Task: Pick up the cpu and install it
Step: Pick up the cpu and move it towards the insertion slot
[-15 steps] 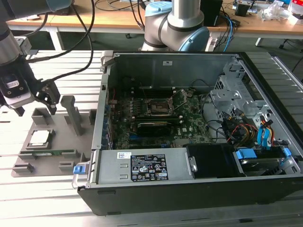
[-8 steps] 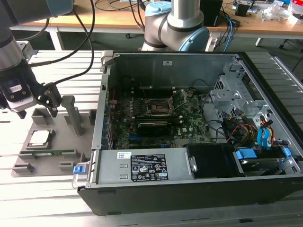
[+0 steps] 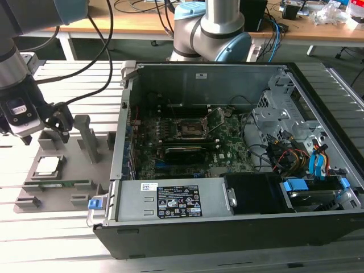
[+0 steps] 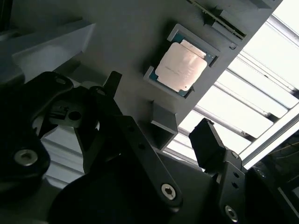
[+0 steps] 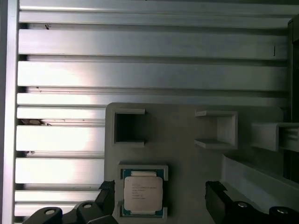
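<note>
Case [image 3: 227, 170] first: black desktop box on its side, lid off, spreading from the centre of the exterior view out to three o'clock. Holds the green motherboard [image 3: 187, 151], dark socket [image 3: 190, 129] near its middle, apparently unfilled. Then the grey fixture tray [image 3: 68, 170], at nine o'clock of the case, on the slatted metal table [image 3: 51, 244]. Above the tray, the gripper [image 3: 44, 136], hanging at twelve o'clock of the cpu [image 3: 46, 166], near it and clear of it. Spread wide, wider than the chip, clasping nothing, touching nothing. Straddles the cpu [image 5: 143, 192] in the first wrist view, one black finger [image 5: 106, 198] just beside it, the other farther off. Smallest, the cpu itself: flat in a square recess of the tray, silver top up, close to square, so no long axis worth aligning to. Not yet lifted.
</note>
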